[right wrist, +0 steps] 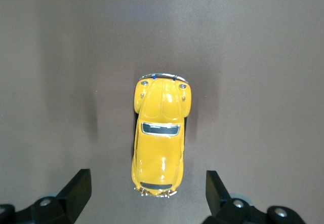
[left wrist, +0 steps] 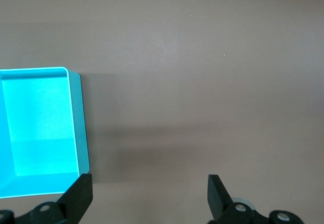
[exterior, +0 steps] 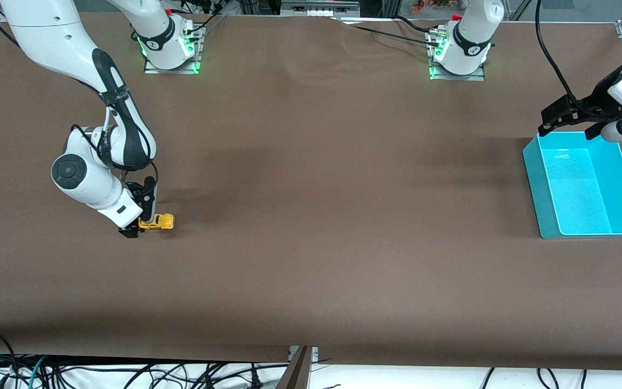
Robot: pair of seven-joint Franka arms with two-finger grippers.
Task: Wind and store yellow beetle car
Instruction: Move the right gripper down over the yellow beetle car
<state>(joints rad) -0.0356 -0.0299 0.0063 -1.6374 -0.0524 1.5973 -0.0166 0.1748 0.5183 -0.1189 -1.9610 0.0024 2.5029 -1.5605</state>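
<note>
The yellow beetle car [exterior: 160, 222] stands on its wheels on the brown table toward the right arm's end. My right gripper [exterior: 137, 229] is low over the table at the car's rear end, open and empty. In the right wrist view the car [right wrist: 159, 140] lies lengthwise between the two spread fingertips [right wrist: 78, 188], its rear nearest them, with clear gaps on both sides. My left gripper [exterior: 570, 125] is open and empty, up in the air over the rim of the turquoise bin [exterior: 532, 178] at the left arm's end; the bin's corner shows in the left wrist view [left wrist: 76, 112].
The turquoise bin has nothing in it. Brown table cloth [exterior: 332, 216] stretches between the car and the bin. Cables hang below the table edge nearest the front camera.
</note>
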